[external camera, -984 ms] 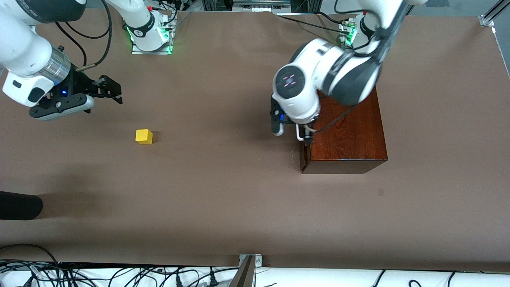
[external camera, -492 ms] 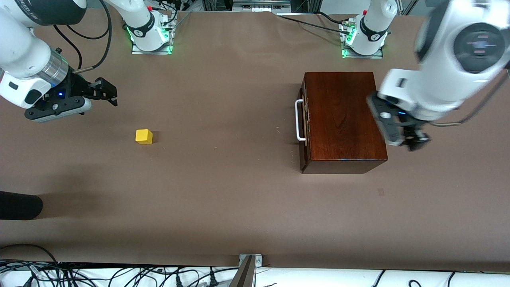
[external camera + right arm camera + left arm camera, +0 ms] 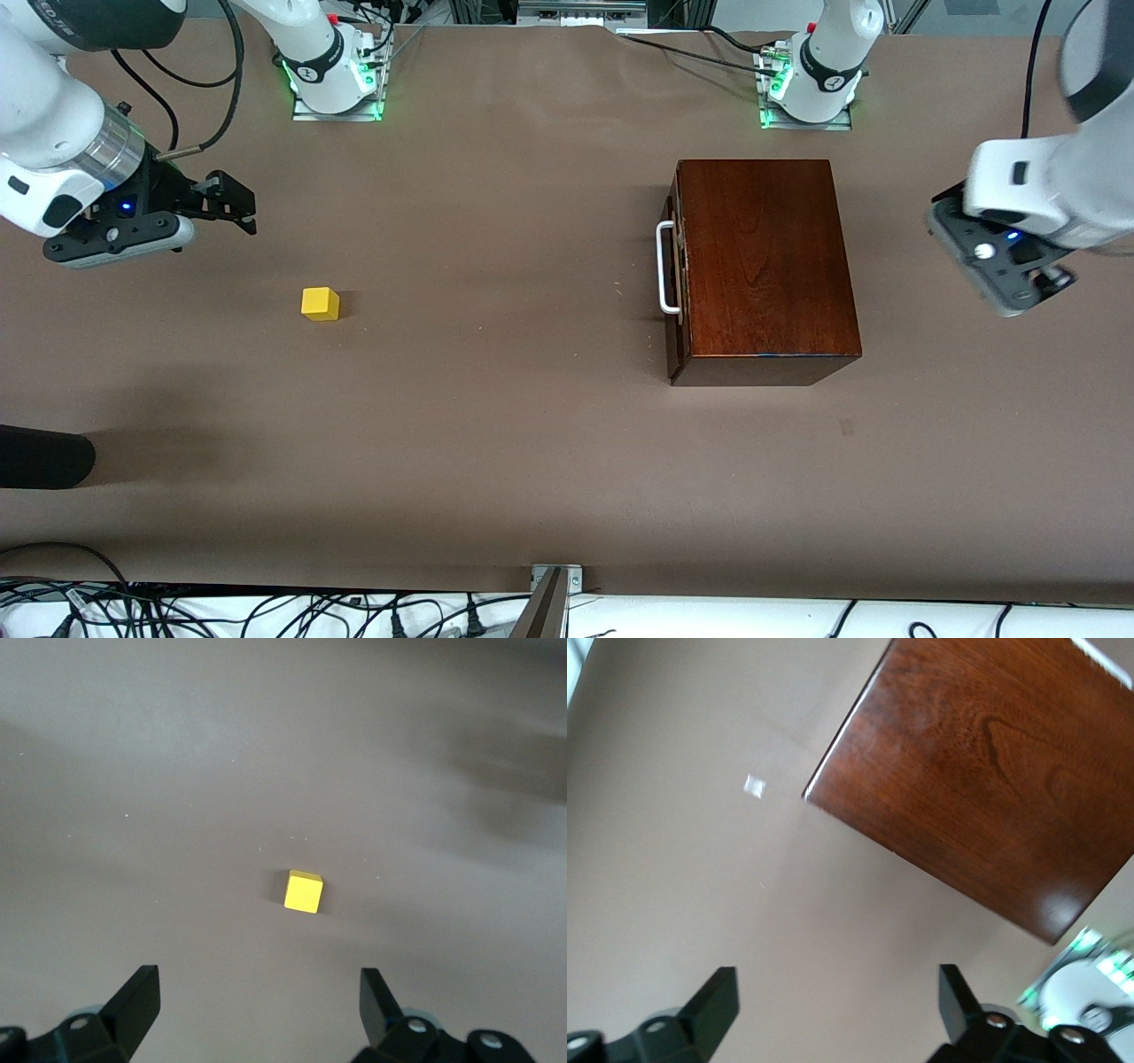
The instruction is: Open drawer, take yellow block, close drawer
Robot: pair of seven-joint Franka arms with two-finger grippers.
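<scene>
The drawer is shut in the mahogany box, its white bar handle facing the right arm's end. The yellow block sits on the brown table, apart from the box, toward the right arm's end. My right gripper is open and empty, hovering over the table near the block; the right wrist view shows the block ahead of its open fingers. My left gripper is open and empty over the table at the left arm's end, beside the box.
A dark object lies at the table's edge toward the right arm's end. The arm bases stand farthest from the front camera. Cables run along the nearest edge. A small mark is on the table.
My left arm has swung from the drawer handle over the box to the left arm's end of the table. My right gripper has drifted slightly away from the block. The drawer stays shut.
</scene>
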